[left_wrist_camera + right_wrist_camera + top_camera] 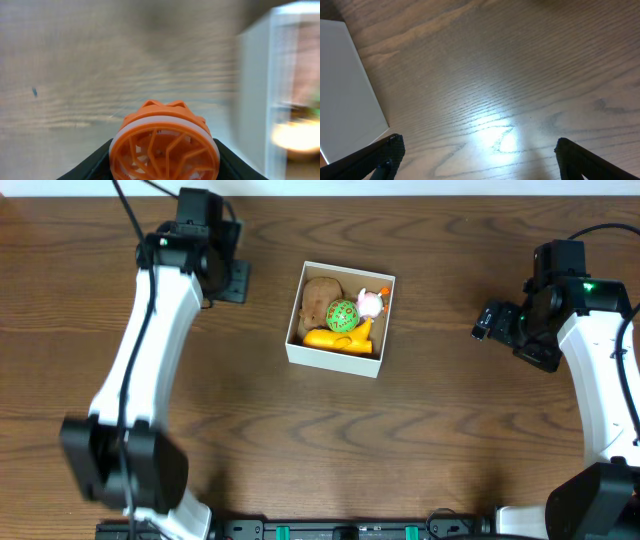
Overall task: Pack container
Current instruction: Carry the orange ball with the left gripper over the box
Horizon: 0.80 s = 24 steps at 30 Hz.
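Note:
The container (333,356) is a small white box at the table's middle. It holds a brown toy (319,297), a green ball (342,315), a small pink-and-white toy (371,303) and an orange toy (338,338). My left gripper (235,280) is left of the box, shut on an orange-and-white lattice ball (164,145), which fills the bottom of the left wrist view. The box wall (255,95) shows blurred at that view's right. My right gripper (477,155) is open and empty over bare wood, right of the box (345,90); it also shows in the overhead view (487,320).
The table is dark brown wood. The left arm reaches from the front left, the right arm from the front right. A black rail runs along the front edge (350,530).

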Each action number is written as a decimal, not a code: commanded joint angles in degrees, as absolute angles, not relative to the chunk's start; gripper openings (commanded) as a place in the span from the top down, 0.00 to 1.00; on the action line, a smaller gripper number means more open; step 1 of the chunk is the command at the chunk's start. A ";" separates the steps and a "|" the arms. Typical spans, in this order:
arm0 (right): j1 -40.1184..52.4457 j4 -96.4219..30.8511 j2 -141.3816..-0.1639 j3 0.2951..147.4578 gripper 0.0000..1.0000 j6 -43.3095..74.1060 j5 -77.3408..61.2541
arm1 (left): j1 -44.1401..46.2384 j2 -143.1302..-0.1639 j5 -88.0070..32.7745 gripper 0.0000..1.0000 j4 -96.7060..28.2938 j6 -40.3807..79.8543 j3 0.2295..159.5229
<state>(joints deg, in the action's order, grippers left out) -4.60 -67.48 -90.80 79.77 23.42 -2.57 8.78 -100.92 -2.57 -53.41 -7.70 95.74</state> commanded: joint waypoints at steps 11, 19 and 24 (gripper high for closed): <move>-4.43 -67.16 -90.96 80.16 0.01 22.63 -1.74 | 31.66 -101.89 -5.13 0.54 -45.10 -7.70 95.79; -4.43 -67.55 -90.96 80.16 0.01 22.63 -1.74 | 35.59 -112.75 -3.27 0.54 -34.50 -10.55 95.79; -4.43 -68.14 -90.96 80.16 0.01 22.63 -1.74 | 35.38 -115.77 -2.87 0.40 -32.05 -12.69 95.79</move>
